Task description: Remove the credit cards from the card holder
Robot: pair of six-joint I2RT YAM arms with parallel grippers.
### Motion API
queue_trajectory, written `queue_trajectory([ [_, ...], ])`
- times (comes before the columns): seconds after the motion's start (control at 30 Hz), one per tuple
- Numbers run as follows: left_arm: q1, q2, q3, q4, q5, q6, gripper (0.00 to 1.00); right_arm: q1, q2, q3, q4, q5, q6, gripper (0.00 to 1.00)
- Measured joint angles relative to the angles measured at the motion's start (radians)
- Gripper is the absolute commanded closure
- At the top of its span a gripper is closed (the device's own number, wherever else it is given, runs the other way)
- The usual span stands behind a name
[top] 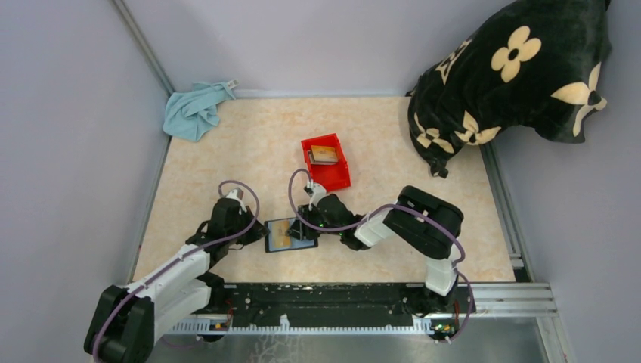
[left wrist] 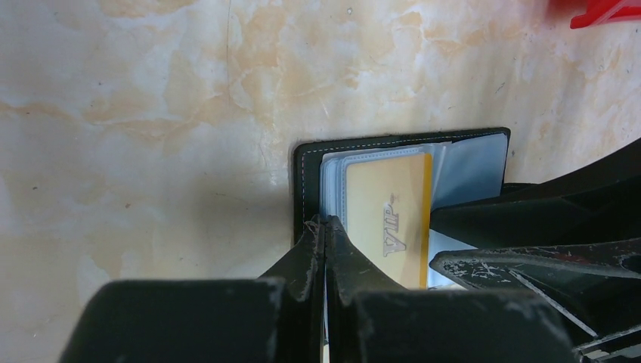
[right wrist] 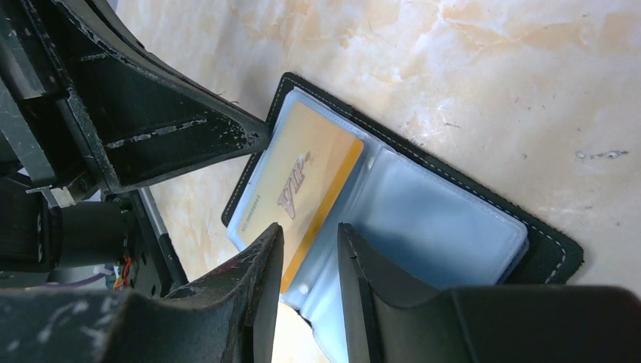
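Observation:
The card holder (top: 292, 235) lies open on the table, black outside (left wrist: 306, 174) with blue clear sleeves inside (right wrist: 446, 219). A tan-gold "VIP" credit card (left wrist: 389, 219) sits in its left sleeve and also shows in the right wrist view (right wrist: 302, 178). My left gripper (left wrist: 325, 224) is shut, its tips resting on the holder's left edge (top: 262, 231). My right gripper (right wrist: 310, 238) is open a little, its fingers on either side of the VIP card's long edge at the holder's middle (top: 306, 227). More tan cards (top: 323, 155) lie in the red bin (top: 338, 175).
The red bin stands just behind the holder. A blue cloth (top: 195, 110) lies at the back left corner and a black flowered pillow (top: 514, 76) at the back right. Grey walls enclose the table. A metal rail (top: 340, 299) runs along the near edge.

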Motion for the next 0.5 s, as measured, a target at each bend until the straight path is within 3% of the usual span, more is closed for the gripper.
queue_trajectory([
  [0.5, 0.0, 0.003, 0.0, 0.005, 0.002, 0.0, 1.0, 0.0, 0.04, 0.002, 0.08, -0.079, 0.035, 0.71],
])
